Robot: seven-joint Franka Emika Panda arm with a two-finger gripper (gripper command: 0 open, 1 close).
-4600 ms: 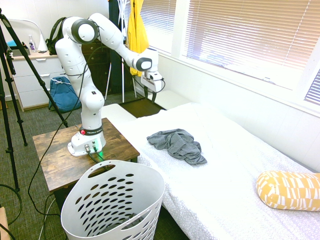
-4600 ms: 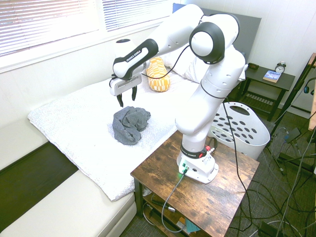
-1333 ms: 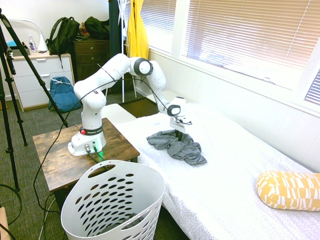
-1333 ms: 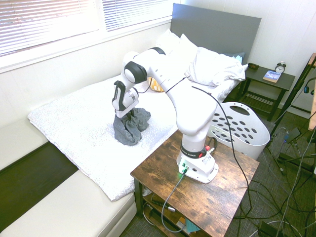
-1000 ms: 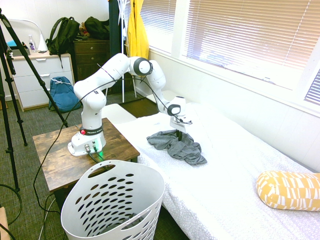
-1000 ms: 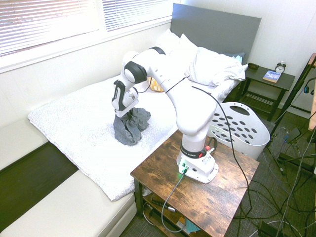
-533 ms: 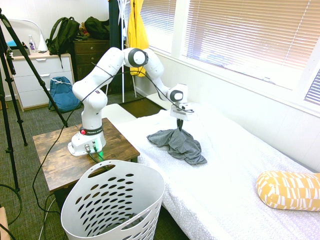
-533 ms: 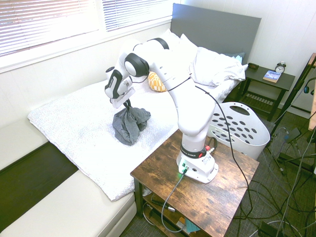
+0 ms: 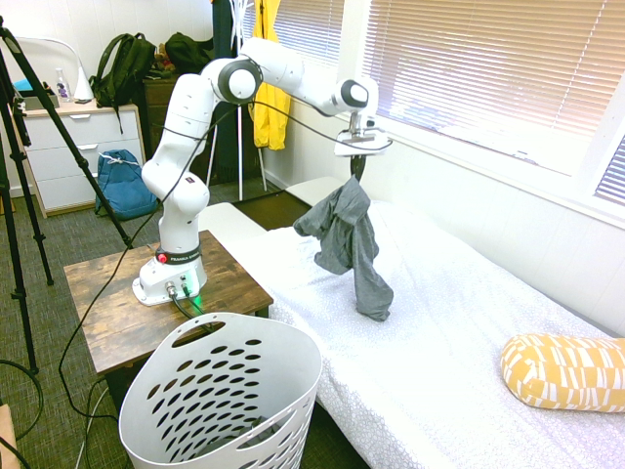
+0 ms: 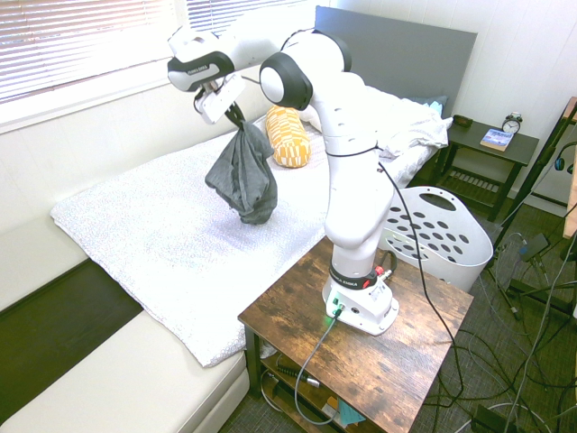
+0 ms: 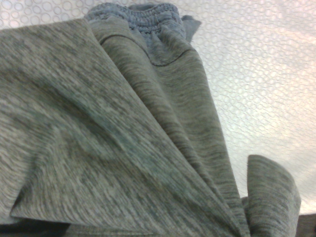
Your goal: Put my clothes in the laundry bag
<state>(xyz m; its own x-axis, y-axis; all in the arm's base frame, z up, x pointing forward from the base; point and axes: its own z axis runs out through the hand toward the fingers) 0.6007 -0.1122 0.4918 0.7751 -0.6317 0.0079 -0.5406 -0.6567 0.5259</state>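
Grey jersey, the garment hangs in the air above the bed (image 9: 459,332), bunched at its top into the gripper (image 9: 355,174) and trailing straight down from there in loose folds. Its upper part spreads out to one side, and a narrower tail drops lowest; whether that tail touches the white cover or clears it cannot be told. The jaws are pressed together on a small gather of cloth at the garment's highest point, so the whole garment dangles below them and nothing else is touched. From the other side the garment (image 10: 243,176) shows as a dark drooping bundle under the gripper (image 10: 236,115), near the window wall. Close up, the wrist view is filled with heathered fabric (image 11: 123,138), a ribbed edge at its far end, with the dotted bedcover behind. On the floor beside the wooden stand, well apart from the garment, is the white holed basket (image 9: 220,396). A yellow patterned pillow (image 9: 566,371) lies farther along the bed.
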